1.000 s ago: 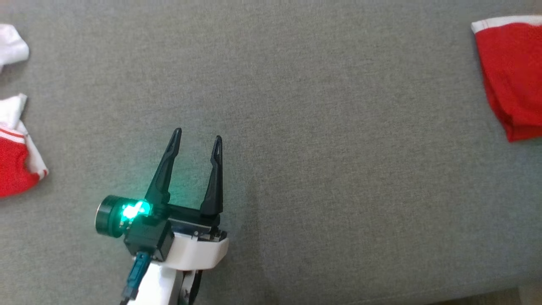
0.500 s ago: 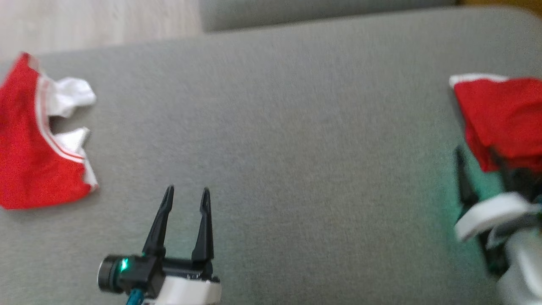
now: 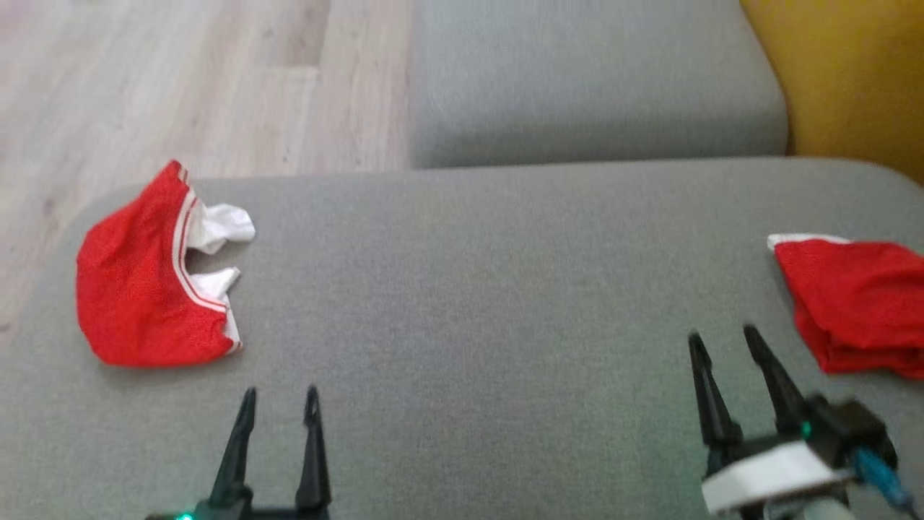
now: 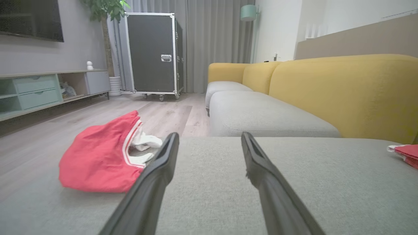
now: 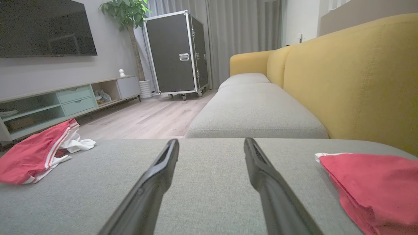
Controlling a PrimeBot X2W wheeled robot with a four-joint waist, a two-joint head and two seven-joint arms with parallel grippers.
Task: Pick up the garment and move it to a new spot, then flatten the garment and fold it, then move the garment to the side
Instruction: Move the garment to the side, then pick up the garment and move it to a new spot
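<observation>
A folded red garment (image 3: 859, 310) with a white edge lies at the right end of the grey sofa cushion (image 3: 491, 289); the right wrist view shows it at lower right (image 5: 369, 182). My right gripper (image 3: 722, 336) stands open just left of it, not touching, nothing between its fingers (image 5: 211, 142). A second, rumpled red garment (image 3: 144, 289) with white trim lies at the cushion's left end (image 4: 98, 160) (image 5: 32, 156). My left gripper (image 3: 280, 393) is open and empty near the front edge, to the right of that garment (image 4: 209, 137).
Beyond the cushion lie a second grey cushion (image 3: 592, 79) and the yellow sofa back (image 3: 844, 72) at far right. Wood floor (image 3: 180, 79) borders the cushion's far left. A black wheeled case (image 4: 152, 52) and a low cabinet (image 5: 65, 101) stand across the room.
The head camera has tilted up, so the whole picture shifted. My right gripper, which was up against the folded garment, now stands apart from it and open.
</observation>
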